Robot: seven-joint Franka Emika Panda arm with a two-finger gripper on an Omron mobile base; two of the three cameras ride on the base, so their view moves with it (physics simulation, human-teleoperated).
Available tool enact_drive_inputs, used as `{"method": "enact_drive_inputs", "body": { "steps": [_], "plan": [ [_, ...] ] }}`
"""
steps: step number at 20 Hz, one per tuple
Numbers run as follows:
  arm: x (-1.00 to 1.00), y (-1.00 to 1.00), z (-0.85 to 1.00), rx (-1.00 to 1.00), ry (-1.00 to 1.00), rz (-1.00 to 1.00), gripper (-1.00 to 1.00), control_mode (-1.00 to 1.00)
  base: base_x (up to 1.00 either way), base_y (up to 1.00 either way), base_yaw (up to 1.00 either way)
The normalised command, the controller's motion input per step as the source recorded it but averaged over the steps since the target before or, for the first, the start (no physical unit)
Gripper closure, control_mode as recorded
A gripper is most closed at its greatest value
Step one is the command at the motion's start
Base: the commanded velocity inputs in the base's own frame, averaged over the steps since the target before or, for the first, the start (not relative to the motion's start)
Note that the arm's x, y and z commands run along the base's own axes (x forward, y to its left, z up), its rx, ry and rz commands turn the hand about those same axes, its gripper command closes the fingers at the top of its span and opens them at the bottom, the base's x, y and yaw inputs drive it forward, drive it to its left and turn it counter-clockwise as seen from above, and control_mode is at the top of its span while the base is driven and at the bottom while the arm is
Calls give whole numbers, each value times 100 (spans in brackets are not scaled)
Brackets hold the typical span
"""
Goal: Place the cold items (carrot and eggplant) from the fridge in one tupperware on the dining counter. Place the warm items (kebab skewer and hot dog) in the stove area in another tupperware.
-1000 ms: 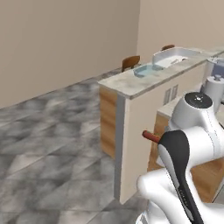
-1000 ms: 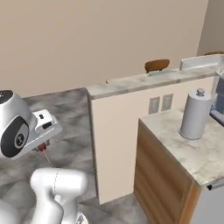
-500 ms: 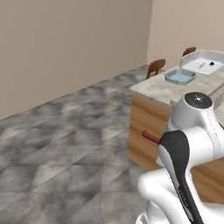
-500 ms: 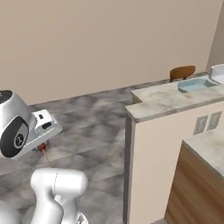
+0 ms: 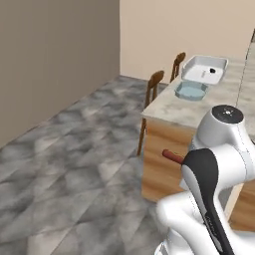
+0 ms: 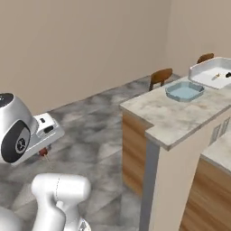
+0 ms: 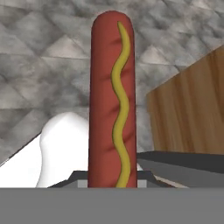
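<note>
Hot dog clamped upright in closed gripper — jutting forward, above floor

A hot dog stands up the middle of the view, running from the 6 o'clock edge almost to 12 o'clock, its rounded end at the top. It is reddish-brown, with a wavy yellow line of mustard snaking along its length. Its lower end sinks behind a dark grey ledge at 6 o'clock. Behind it lies a grey marbled tile floor, covering the upper part and the 9 o'clock side. At 3 o'clock a wooden panel with brown grain slants in from the right edge, its top edge rising toward 2 o'clock.
</note>
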Motion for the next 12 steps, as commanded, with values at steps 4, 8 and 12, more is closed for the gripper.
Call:
{"method": "enact_drive_inputs", "body": {
  "steps": [4,8,12],
  "plan": [
    [0,0,0,0,0,0,100,100,51,100,-52],
    [0,0,0,0,0,0,100,100,50,100,-47],
    [0,0,0,0,0,0,100,100,51,100,-47]
  ]
}}
